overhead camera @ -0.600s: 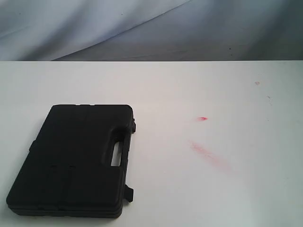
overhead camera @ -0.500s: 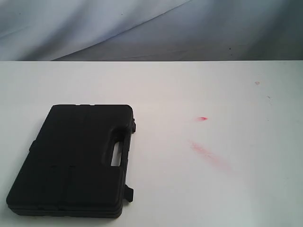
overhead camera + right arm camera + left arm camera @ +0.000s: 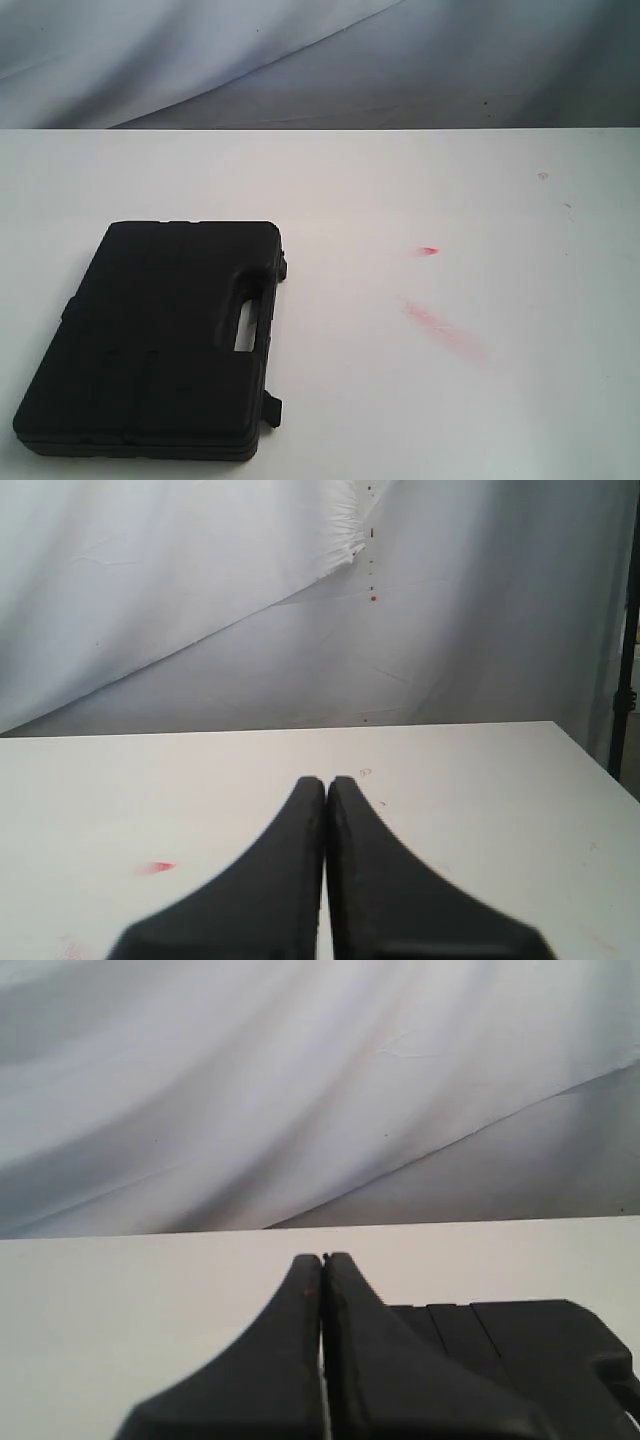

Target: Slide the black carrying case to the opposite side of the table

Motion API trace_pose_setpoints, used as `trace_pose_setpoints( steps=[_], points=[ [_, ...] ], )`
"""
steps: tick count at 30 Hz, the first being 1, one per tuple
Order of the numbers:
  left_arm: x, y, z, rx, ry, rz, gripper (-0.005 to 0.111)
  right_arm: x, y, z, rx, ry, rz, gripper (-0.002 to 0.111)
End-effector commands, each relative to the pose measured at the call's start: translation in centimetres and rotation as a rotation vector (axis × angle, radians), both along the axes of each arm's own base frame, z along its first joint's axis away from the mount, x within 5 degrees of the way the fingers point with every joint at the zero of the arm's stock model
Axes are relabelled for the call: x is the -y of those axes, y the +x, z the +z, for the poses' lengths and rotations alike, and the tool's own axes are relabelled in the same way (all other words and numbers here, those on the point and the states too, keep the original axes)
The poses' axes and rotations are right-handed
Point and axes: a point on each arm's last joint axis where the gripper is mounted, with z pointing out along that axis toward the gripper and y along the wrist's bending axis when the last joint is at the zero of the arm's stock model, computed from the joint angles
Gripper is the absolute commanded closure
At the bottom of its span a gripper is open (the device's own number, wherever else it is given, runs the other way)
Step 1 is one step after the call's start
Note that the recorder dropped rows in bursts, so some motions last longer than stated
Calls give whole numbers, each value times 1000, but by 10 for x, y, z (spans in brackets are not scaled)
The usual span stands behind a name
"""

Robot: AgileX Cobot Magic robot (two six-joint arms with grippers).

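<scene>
black carrying case [image 3: 150,340]: flat on table [image 3: 480,190], near left, handle side facing right
left gripper [image 3: 322,1259]: fingers pressed together, case just beyond
right gripper [image 3: 326,781]: fingers pressed together, over table

Black carrying case [image 3: 150,340]: no change visible; its outline, angle and place by the counter's near left corner are as in both earlier exterior views.
Counter [image 3: 400,200]: no change visible; red smudges [image 3: 440,325] lie as before.
Left gripper [image 3: 322,1260], right gripper [image 3: 326,782]: change cannot be told from the wrist views alone.
</scene>
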Motion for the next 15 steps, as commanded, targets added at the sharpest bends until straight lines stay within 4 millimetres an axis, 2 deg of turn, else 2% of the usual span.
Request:
trace_pose_setpoints(
  steps=[1, 5, 8, 10, 15],
  points=[
    [0, -1, 6, 70, -197, -13, 107, 0, 0, -1, 0, 3, -6, 108],
    [1, 0, 5, 36, -360, -21, 107, 0, 0, -1, 0, 3, -6, 108],
    [3, 4, 0, -78, -435, -23, 107, 0, 0, -1, 0, 3, -6, 108],
    [5, 7, 10, -124, -474, -25, 107, 0, 0, -1, 0, 3, -6, 108],
    [11, 27, 52, -274, -464, -39, 107, 0, 0, -1, 0, 3, -6, 108]
  ],
)
